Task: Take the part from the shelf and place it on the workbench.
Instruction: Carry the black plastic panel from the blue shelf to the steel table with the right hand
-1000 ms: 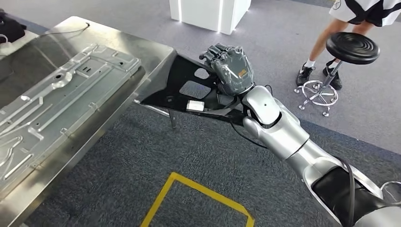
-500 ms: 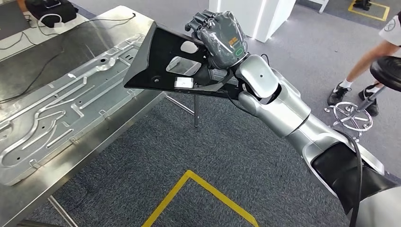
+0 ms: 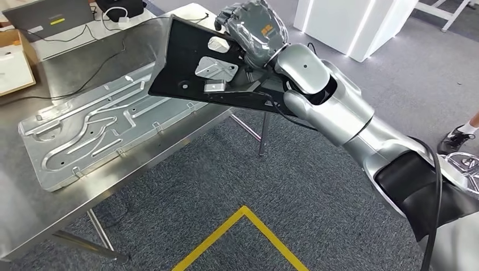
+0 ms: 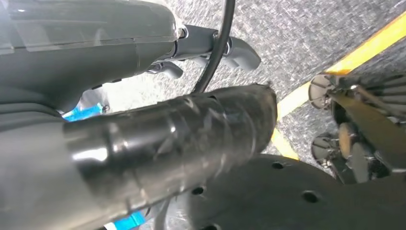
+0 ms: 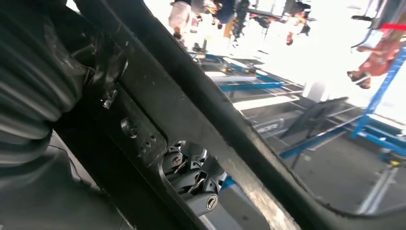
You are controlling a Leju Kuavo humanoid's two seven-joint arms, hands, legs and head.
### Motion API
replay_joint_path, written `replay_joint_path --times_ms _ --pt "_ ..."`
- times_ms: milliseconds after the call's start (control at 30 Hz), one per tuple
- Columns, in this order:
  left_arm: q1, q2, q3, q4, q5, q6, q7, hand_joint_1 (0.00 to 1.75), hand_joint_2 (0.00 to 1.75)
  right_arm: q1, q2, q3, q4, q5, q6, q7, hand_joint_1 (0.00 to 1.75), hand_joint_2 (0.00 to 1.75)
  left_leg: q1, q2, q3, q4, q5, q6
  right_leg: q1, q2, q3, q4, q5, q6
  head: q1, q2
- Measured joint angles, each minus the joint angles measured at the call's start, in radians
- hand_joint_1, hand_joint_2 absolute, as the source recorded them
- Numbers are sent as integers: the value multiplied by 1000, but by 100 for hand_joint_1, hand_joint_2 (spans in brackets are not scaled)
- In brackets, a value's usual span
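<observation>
The part (image 3: pixel 186 62) is a flat black panel with cut-outs and a small white label, tilted. My right hand (image 3: pixel 254 34) grips it by its far edge and holds it in the air over the near corner of the steel workbench (image 3: pixel 34 209). Its lower tip hangs above the end of a pressed silver sheet-metal panel (image 3: pixel 101 130) lying on the bench. In the right wrist view the black part (image 5: pixel 191 110) crosses the picture with dark fingers (image 5: pixel 191 177) showing through a cut-out. My left hand (image 4: pixel 143 134) hangs over the carpet with nothing in it.
A laptop (image 3: pixel 48 17), cables and a cardboard box (image 3: pixel 14 62) lie at the bench's far side. A white pillar (image 3: pixel 350 22) stands behind my arm. Yellow floor tape (image 3: pixel 243 217) marks the grey carpet, and a person's shoe (image 3: pixel 460 138) stands by a stool base (image 3: pixel 466 164) at the right.
The whole picture has shifted as the camera turned toward the bench. My right hand has carried the black part from beside the bench's corner to above it.
</observation>
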Motion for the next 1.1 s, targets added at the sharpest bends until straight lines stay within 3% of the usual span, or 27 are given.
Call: replay_joint_path --times_ms 67,100,133,167,200,233,300,367,400,500,567,633,667,700,733,767,833,867,933,1000,1100 --pt "1 3 0 0 1 0 -1 0 0 -20 5 19 9 0 3 4 175 175 -4 61 -27 57 -34 -10 -5 -28 10 -14 5 -11 -3 0" --pt "1 2 0 0 2 0 -1 0 0 -28 6 28 14 0 5 7 175 175 -4 101 -54 112 -63 -15 -2 -41 13 -17 4 -15 -4 0" --pt "0 2 1 0 2 0 -1 0 0 -35 7 39 19 0 6 11 175 175 -1 126 -89 179 -92 -20 0 -55 14 -17 3 -18 -5 0" --pt "-1 2 1 0 3 0 -1 0 0 -40 7 49 24 0 8 14 175 175 3 137 -120 238 -112 -24 2 -69 14 -16 1 -19 -5 0" --pt "-2 2 1 0 4 0 -1 0 0 -43 7 59 29 0 11 16 175 175 6 142 -136 266 -114 -27 2 -83 15 -15 -2 -19 -5 0" --pt "-1 2 1 0 5 0 -1 0 0 -45 8 68 32 0 13 17 175 175 8 146 -133 257 -98 -30 3 -98 16 -14 -5 -18 -5 0" --pt "1 3 1 0 9 1 -1 0 0 -51 9 82 39 -1 17 18 175 175 10 168 -70 135 -31 -31 2 -123 23 -11 -13 -11 -5 0" --pt "1 5 2 0 11 1 -1 0 0 -62 10 91 45 -2 18 20 175 175 3 203 -9 22 7 -21 8 -143 29 -8 -21 -2 -4 0" --pt "1 5 2 0 12 1 -1 0 0 -69 10 95 49 -2 19 20 175 175 -1 210 2 -1 9 -14 11 -152 31 -7 -24 3 -4 0" --pt "2 5 3 0 15 1 0 0 0 -90 14 111 59 -3 30 27 175 175 -3 185 4 -10 9 7 13 -167 39 -8 -32 19 -3 0" --pt "1 5 4 0 19 1 2 0 0 -107 16 121 67 -9 46 40 175 175 2 170 13 -19 12 19 7 -122 24 35 -63 28 -3 0" --pt "0 6 6 0 20 1 4 0 0 -125 13 128 82 -19 62 52 175 175 3 155 17 -23 12 28 5 -63 -35 150 -117 30 -3 0" --pt "-1 6 7 0 20 1 5 0 0 -130 12 132 91 -23 68 56 175 175 2 148 17 -22 12 31 5 -50 -72 213 -138 30 -4 0" --pt "-2 7 7 0 20 1 6 0 0 -133 10 136 100 -27 71 59 175 175 0 140 17 -20 11 33 6 -44 -101 256 -144 29 -3 0" --pt "-3 7 7 0 20 1 6 0 0 -135 9 141 107 -29 73 60 175 175 -1 132 18 -17 9 34 6 -42 -115 266 -131 28 -3 0" --pt "-3 7 7 0 21 1 6 0 0 -138 9 146 113 -30 73 60 175 175 -2 126 18 -14 6 34 6 -41 -111 237 -100 25 -3 0" --pt "-2 6 8 0 21 1 7 0 0 -149 9 152 120 -32 73 60 175 175 -4 116 18 -6 0 31 8 -37 -64 112 -22 15 -3 0" --pt "-2 6 8 0 21 1 8 0 0 -155 9 153 122 -33 73 60 175 175 -6 112 17 -2 -3 28 10 -35 -42 55 1 10 -3 0" --pt "-3 6 8 0 21 1 8 0 0 -162 9 156 127 -33 73 61 175 175 -8 107 13 2 -6 25 12 -31 -22 6 12 11 -3 0" --pt "-2 7 8 0 21 1 8 0 0 -165 10 162 130 -33 73 61 175 175 -8 107 12 2 -7 25 14 -32 -20 0 14 15 -3 0" --pt "0 8 8 0 21 1 9 0 0 -167 9 172 135 -35 71 66 175 175 -6 108 14 -3 -5 23 16 -30 -20 1 14 11 -3 0"
